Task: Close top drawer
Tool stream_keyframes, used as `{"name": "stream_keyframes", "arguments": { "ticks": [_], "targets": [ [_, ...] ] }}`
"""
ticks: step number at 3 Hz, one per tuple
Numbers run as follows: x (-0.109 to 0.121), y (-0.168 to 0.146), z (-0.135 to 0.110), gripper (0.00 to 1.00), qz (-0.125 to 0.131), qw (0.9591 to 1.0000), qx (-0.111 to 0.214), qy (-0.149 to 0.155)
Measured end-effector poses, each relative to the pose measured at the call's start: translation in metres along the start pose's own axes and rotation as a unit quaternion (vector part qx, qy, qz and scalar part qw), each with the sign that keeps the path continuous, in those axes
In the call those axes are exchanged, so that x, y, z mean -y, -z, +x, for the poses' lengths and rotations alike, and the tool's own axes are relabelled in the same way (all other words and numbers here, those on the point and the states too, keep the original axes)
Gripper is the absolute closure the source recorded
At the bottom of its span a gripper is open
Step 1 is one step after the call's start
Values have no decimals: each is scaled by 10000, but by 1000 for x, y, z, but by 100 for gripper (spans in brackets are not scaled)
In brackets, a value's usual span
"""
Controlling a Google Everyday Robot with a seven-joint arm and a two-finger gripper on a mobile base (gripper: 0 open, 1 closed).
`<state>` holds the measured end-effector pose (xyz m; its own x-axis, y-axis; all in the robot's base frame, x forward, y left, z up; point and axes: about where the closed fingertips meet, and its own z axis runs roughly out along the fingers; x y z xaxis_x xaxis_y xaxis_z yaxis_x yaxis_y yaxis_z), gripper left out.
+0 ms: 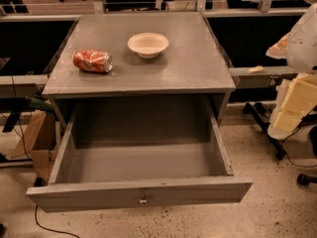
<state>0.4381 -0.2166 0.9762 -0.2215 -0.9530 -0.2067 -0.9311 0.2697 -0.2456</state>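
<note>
We see the wide grey metal top drawer pulled far out from under the grey desk, its flat front and small central metal knob nearest us. On the desk lie a crushed red drinks can on its side and, apart from it, an upright round white bowl. The pale gripper sits at the right edge, well apart from the drawer; it is spread wide open.

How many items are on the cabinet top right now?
2: crushed red can at left, white bowl mid-back; none seem hidden. The gripper is at the right edge, beside the cabinet.
</note>
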Motion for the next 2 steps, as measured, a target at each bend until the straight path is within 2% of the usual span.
{"name": "stream_keyframes", "arguments": {
  "ticks": [2],
  "targets": [
    [-2, -6, 3, 0, 10, 10000, 59, -60]
  ]
}}
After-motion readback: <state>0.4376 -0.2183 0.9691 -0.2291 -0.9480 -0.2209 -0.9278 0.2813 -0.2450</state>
